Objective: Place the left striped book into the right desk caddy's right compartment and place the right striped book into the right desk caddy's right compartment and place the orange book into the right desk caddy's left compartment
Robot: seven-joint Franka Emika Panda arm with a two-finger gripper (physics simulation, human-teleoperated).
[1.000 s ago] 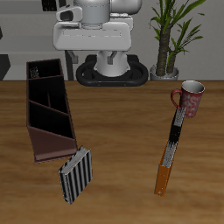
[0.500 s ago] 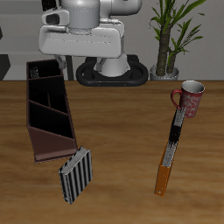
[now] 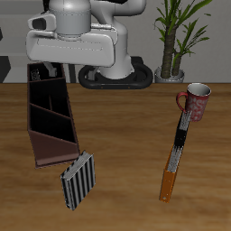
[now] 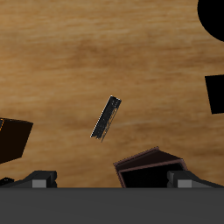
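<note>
The right desk caddy (image 3: pixel 38 135) is a long dark maroon tray with inner dividers. Near its end nearest the table's front edge stands the right striped book (image 3: pixel 78 180), grey and black, upright on edge. The wrist view shows this book (image 4: pixel 105 118) edge-on beside the caddy's end (image 4: pixel 149 164). The orange book (image 3: pixel 169 183) stands on edge near the front edge, far from the caddy. The left striped book is out of view. My gripper (image 4: pixel 112 182) hangs high above the table, open and empty, fingers (image 4: pixel 39 180) wide apart. The arm's hand (image 3: pixel 72 45) hovers over the caddy's far end.
A narrow black book (image 3: pixel 180 133) with white and red marks lies end to end with the orange book. Behind it stands a red patterned mug (image 3: pixel 195 101). A potted plant (image 3: pixel 176 36) stands at the back.
The hand has swung sideways at the back, from above the robot's base toward the caddy's far end. Nothing on the table has moved.
</note>
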